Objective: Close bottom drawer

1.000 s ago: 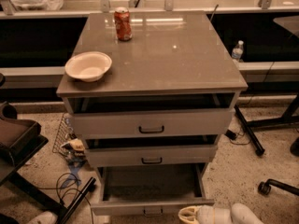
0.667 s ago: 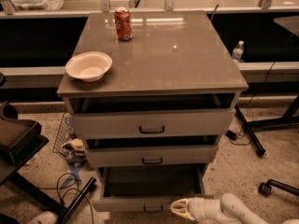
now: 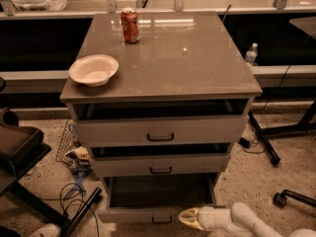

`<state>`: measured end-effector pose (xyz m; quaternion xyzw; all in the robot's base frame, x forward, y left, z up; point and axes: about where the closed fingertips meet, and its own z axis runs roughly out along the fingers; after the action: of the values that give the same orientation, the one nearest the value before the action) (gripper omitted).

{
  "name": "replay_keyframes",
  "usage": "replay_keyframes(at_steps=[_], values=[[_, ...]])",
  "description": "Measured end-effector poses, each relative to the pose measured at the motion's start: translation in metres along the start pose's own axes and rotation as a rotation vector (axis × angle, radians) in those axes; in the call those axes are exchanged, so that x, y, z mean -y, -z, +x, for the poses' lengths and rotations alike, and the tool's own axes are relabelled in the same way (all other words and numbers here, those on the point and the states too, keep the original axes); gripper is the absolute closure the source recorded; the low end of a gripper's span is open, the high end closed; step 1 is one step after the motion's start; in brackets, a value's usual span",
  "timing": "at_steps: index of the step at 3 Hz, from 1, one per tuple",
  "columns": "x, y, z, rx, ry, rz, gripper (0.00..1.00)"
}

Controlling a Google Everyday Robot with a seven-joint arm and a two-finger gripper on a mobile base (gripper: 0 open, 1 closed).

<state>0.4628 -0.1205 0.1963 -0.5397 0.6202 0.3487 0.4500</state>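
Note:
The bottom drawer (image 3: 153,214) is the lowest of three grey-beige drawers and stands pulled out, its plain grey tray open to view, with a small black bar handle (image 3: 162,219) on its front panel. My gripper (image 3: 183,217), white and cream, comes in from the lower right and its tip is at the front panel's right part, just right of the handle. The middle drawer (image 3: 160,165) and top drawer (image 3: 160,131) above are each out a little.
A white bowl (image 3: 94,69) and a red soda can (image 3: 130,25) stand on the cabinet top (image 3: 187,63). Cables and clutter (image 3: 76,157) lie on the floor at left. A dark chair (image 3: 17,147) is at left, chair legs (image 3: 291,196) and a water bottle (image 3: 251,54) at right.
My gripper and arm have moved left and up along the bottom drawer's front, toward its handle. The drawer looks pushed in slightly.

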Motion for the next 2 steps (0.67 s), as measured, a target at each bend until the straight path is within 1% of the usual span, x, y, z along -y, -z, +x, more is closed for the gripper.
replay_keyframes(at_steps=[1,2], values=[[0.0255,-0.0076,0.0058,-0.019,0.003,0.02,1.0],[0.0289,-0.0083,0.0061,-0.022,0.004,0.02,1.0]])
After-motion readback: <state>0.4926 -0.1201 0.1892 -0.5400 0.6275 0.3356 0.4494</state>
